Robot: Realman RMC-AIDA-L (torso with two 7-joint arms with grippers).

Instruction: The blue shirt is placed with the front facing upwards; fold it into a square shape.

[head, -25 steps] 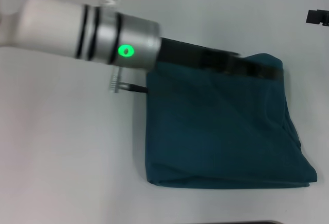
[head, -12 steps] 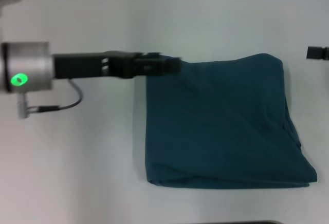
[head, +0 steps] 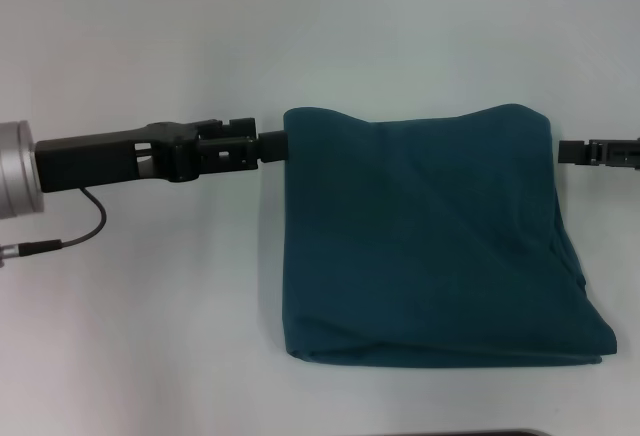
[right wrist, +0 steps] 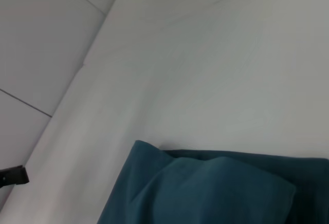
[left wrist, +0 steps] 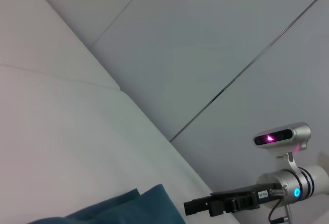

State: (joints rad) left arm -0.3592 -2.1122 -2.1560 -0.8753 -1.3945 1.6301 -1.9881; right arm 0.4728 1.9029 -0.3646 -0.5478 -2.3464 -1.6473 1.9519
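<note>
While the blue shirt [head: 430, 241] is lying folded into a near-square block right of centre in the head view, the left gripper [head: 270, 146] is sitting at its upper left corner and the right gripper [head: 562, 151] just off its upper right edge. I cannot tell whether either is clenched. Any final tidying is best done by squaring the skewed lower right corner.

In the left wrist view, only a shirt corner [left wrist: 118, 208] is showing at the bottom, with the right gripper [left wrist: 187, 208] beside it.

In the right wrist view, the shirt [right wrist: 216, 188] is filling the lower frame, cut off; the dark tip at lower left is probably the left gripper [right wrist: 23, 174].
</note>
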